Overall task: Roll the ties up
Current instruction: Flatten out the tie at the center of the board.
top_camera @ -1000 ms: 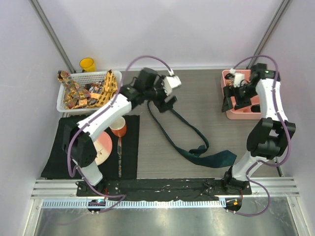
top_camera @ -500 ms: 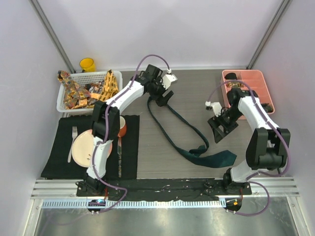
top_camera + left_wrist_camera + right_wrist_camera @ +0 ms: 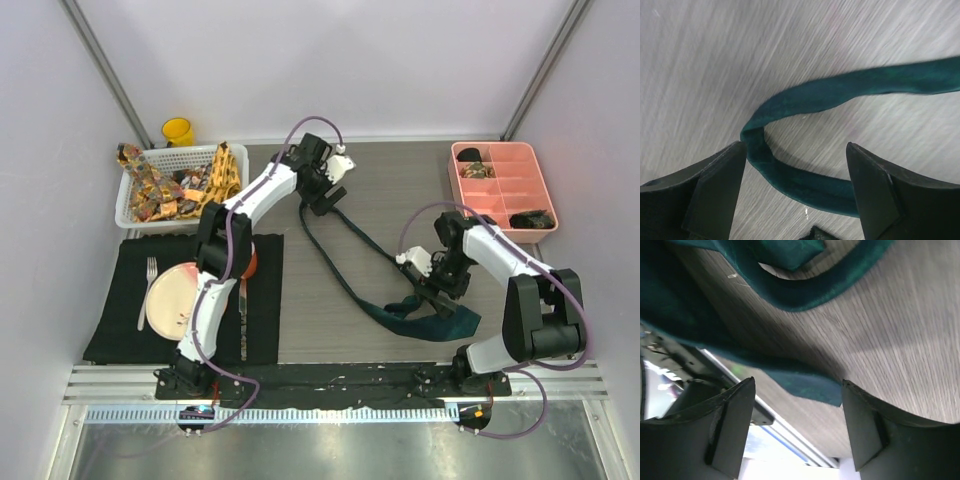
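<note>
One tie [image 3: 345, 278] lies across the middle of the bench [image 3: 400, 185], running from far left to near right. The left end effector [image 3: 325, 200] stands over its far, looped end, and the right end effector [image 3: 425, 295] over its near end. At far left sits a basket [image 3: 180, 150] holding snack packets [image 3: 165, 187], with a cup [image 3: 178, 131] behind it. In front of the basket lies a placemat [image 3: 115, 310] carrying a plate [image 3: 168, 300], with a fork [image 3: 148, 290] to its left. A tray [image 3: 456, 175] sits at far right.

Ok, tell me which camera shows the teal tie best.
Top external: the whole teal tie shows, from the bend by the left gripper to the wide end by the right gripper. Left wrist shows only that bend; right wrist only the wide end, close up.
</note>
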